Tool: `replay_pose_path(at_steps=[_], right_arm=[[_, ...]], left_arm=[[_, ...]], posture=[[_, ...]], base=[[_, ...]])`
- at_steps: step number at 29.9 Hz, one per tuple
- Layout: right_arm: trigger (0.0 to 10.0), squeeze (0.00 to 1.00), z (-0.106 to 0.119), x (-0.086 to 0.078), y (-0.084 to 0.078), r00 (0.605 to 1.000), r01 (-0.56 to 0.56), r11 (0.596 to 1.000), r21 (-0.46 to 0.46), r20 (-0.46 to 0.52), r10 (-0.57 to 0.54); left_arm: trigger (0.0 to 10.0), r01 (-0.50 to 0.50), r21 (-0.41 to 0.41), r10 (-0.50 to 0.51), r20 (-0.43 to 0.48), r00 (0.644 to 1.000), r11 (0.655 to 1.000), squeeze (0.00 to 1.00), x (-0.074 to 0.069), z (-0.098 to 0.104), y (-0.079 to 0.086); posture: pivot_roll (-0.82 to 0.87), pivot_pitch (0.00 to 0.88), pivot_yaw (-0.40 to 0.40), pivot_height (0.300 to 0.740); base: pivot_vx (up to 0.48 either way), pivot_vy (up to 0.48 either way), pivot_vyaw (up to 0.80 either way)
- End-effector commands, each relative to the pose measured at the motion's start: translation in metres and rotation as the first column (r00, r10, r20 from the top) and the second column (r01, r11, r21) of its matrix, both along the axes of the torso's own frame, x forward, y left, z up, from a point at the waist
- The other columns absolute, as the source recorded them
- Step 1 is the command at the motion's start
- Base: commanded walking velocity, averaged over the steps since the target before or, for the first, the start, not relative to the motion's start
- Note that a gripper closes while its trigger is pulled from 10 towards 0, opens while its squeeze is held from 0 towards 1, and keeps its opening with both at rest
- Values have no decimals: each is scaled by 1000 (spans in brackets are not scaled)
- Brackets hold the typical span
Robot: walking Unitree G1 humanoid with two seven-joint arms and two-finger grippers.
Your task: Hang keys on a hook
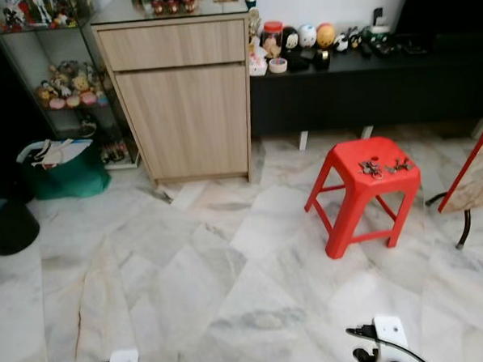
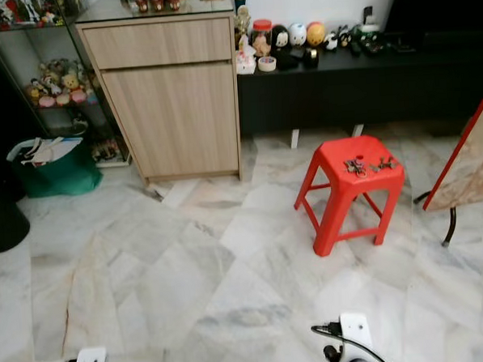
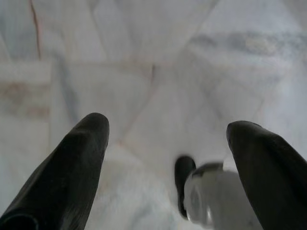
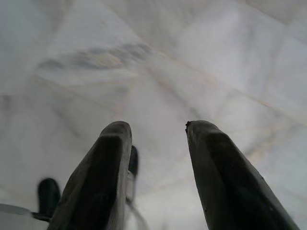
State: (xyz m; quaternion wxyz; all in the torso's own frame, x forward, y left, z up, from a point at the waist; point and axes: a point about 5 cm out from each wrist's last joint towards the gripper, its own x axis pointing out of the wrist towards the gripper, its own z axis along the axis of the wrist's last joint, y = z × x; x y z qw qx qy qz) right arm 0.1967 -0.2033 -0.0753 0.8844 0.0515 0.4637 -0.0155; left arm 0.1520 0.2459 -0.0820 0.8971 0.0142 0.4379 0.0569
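I stand well back on the marble floor (image 1: pixel 231 295), left claw (image 3: pixel 168 158) and right claw (image 4: pixel 158 158) both spread and empty. The keys (image 1: pixel 385 168) lie on the red stool (image 1: pixel 351 193); a clumsy pinch could knock them off its edge.

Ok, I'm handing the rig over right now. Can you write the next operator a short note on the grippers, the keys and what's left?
Left gripper: open, holding nothing, hanging low over the marble floor.
Right gripper: open, holding nothing, also low over the floor.
Keys: lying in two small bunches on top of the red stool, ahead and to the robot's right, away from both grippers.
Hook: I can't make one out from here.
Done: nothing yet; the keys are untouched.
Left: walk to the stool, pick up the keys, find the hook and hang them.
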Motion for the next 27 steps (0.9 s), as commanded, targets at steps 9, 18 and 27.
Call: replay_pose_path(at_steps=[9,18,27], right_arm=[[10000,0,-2,-4,-1,1000,17,1000,3,-1,-17],[10000,0,-1,-3,-2,1000,22,1000,5,4,-22],[10000,0,1,2,-2,999,29,1000,4,19,-29]], left_arm=[[10000,-14,-7,14,-30,999,1000,0,-10,-4,1],[10000,-16,-22,15,-19,1000,1000,0,-8,-3,0],[10000,-21,-28,21,-16,1000,999,0,-4,-2,-1]], posture=[[9,0,2,708],[12,0,-6,708],[9,0,-10,708]], base=[[0,-378,0],[0,-380,0],[0,-381,0]])
